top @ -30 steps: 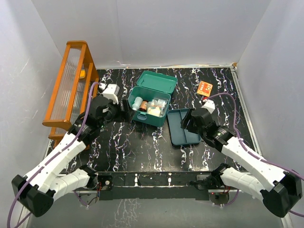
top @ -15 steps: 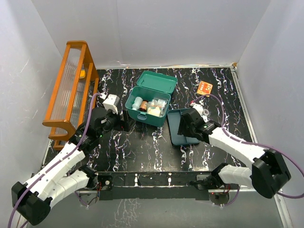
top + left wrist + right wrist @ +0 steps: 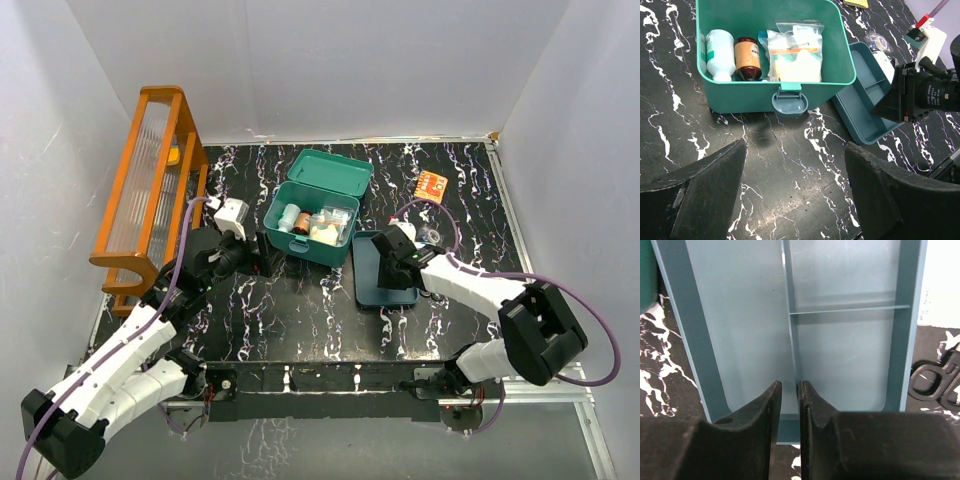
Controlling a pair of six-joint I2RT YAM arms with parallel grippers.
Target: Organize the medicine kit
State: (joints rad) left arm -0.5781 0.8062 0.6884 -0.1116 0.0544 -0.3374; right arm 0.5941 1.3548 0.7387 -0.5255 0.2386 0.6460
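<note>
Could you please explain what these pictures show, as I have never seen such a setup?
Two white robot arms stand at the near edge of a black marbled table, each ending in a two-fingered pincer. One picture looks down from above; the other two come from cameras on each wrist. On the table are an open teal medicine box holding a white bottle, a brown bottle and a clear bag, its tray beside it, an orange rack at the left and a small orange packet at the back. The left pincer hangs open before the box, empty. The right pincer is closing on the tray's middle divider.
</note>
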